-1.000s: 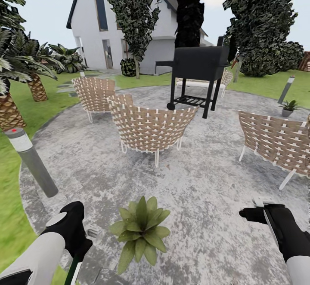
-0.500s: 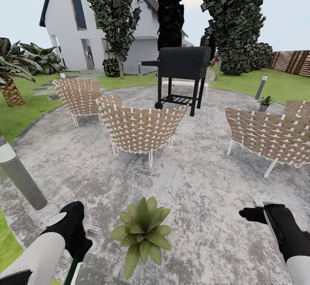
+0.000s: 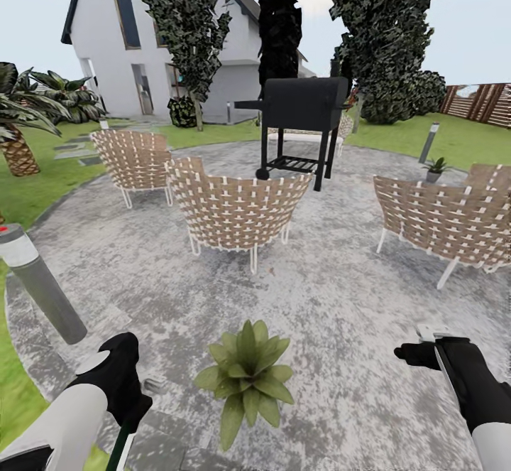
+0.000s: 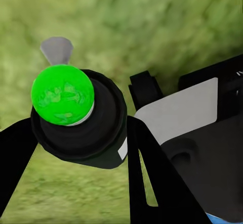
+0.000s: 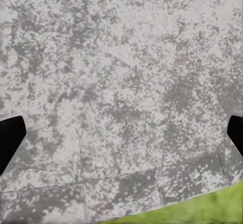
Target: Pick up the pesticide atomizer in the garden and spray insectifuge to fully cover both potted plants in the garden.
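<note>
Head view: the atomizer (image 3: 122, 442) is already in the left gripper (image 3: 131, 396) down at 7 o'clock, so pickup looks done and we're on the spraying step. One plant (image 3: 247, 380) sits on the patio (image 3: 341, 293) right at 6 o'clock, between the two arms. Another small plant (image 3: 435, 169) is way out at 2 o'clock, beyond the chairs (image 3: 234, 208).

Left wrist: jaws clamped round the bottle, green cap facing the camera, grass behind.

Right wrist: jaws spread wide, nothing in them, just paving below the right gripper (image 5: 121, 138).

Next I'd guess: aim the nozzle at the near plant.
</note>
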